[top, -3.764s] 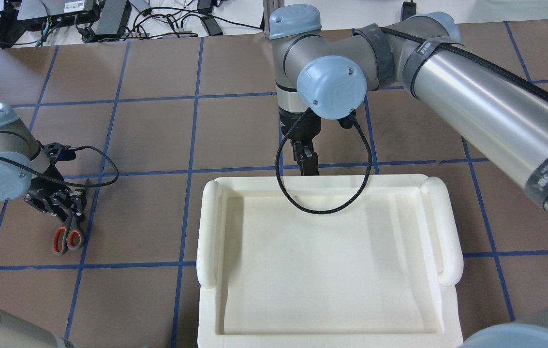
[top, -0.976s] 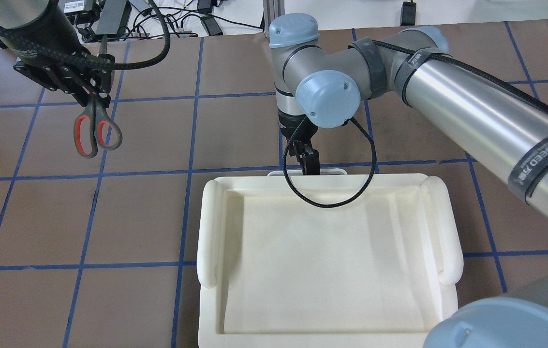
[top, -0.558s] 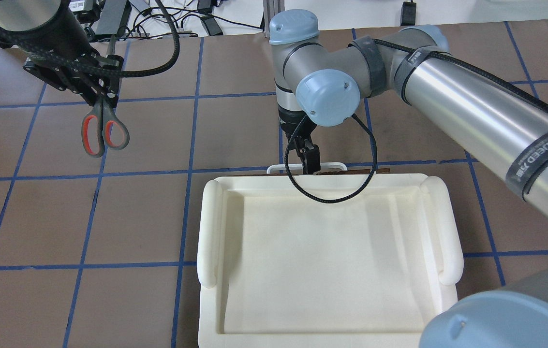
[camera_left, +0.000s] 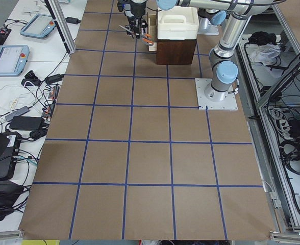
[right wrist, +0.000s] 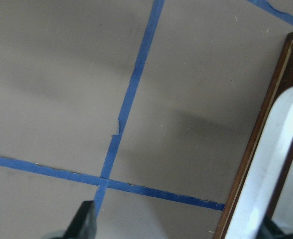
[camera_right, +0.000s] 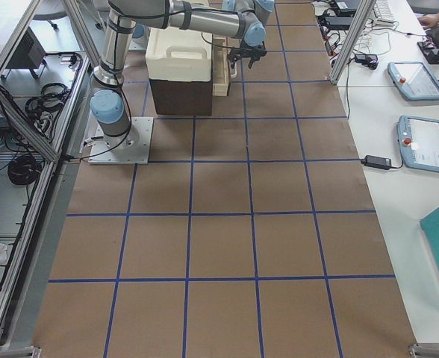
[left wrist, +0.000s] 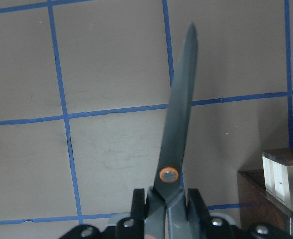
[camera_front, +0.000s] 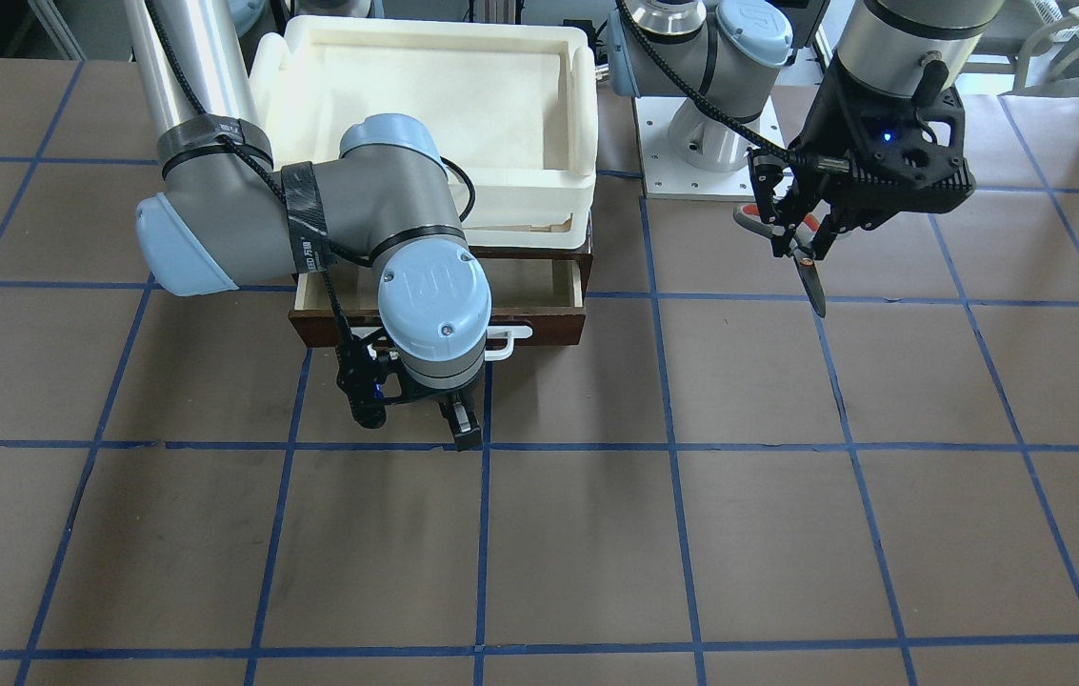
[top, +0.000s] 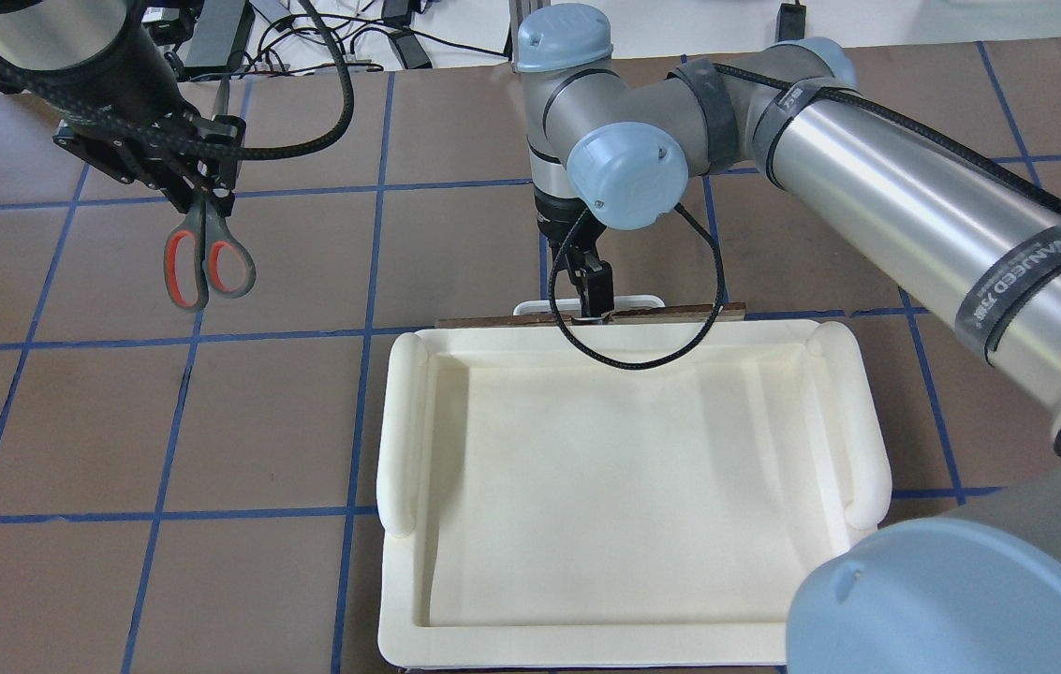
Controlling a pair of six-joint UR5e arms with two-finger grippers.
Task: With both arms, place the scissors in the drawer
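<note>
The scissors (top: 210, 262) hang from my left gripper (top: 202, 197), which is shut on them at the pivot, high above the table left of the box. In the left wrist view the dark blades (left wrist: 179, 124) point away. In the front view the scissors (camera_front: 810, 276) are right of the drawer. The drawer (camera_front: 549, 329) is pulled partly out, its pale inside showing. My right gripper (top: 594, 304) points down at the white handle (top: 642, 301). In the right wrist view its fingers (right wrist: 86, 221) stand wide apart, with the handle (right wrist: 266, 174) against the right one.
A white foam tray (top: 408, 421) sits on top of the brown box, over the drawer. The left arm's base plate (camera_front: 691, 162) lies beside the box. Cables and power bricks (top: 212, 28) lie past the table's far edge. Blue tape lines grid the brown table.
My left gripper lifted the scissors off the table and carried them up, away and slightly right. My right gripper moved away from the robot, and the drawer front slid out from under the tray.
</note>
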